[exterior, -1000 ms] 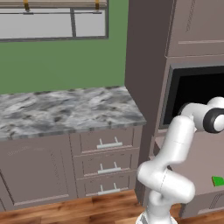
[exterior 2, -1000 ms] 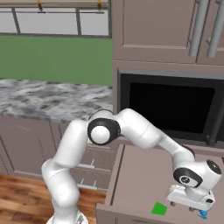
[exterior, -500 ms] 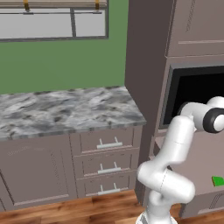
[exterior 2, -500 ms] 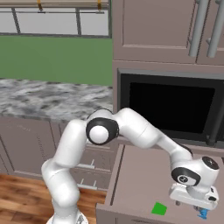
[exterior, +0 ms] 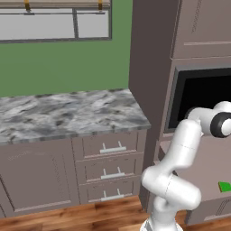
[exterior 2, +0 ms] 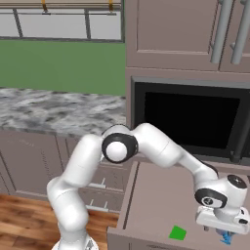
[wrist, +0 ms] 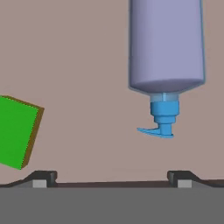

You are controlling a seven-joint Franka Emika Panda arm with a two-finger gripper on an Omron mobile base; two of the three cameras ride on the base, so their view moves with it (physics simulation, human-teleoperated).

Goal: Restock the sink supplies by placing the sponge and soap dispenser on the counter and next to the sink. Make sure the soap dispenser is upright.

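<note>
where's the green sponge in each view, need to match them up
Left base view: green sponge at the far right edge, low, on the mauve-brown surface beside the arm.
Right base view: it lies bottom centre-right on the same surface, left of the gripper.
Hand view: it sits at the left edge, tilted, with the soap dispenser lying to its right.
Shared landmark: the mauve-brown surface under it.

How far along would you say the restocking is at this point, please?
Nothing looks done yet: the marbled counter carries neither item. The open gripper is empty above an open drawer, where the soap dispenser lies on its side beside the green sponge. Both still need picking up and placing by the sink, the dispenser upright.
</note>
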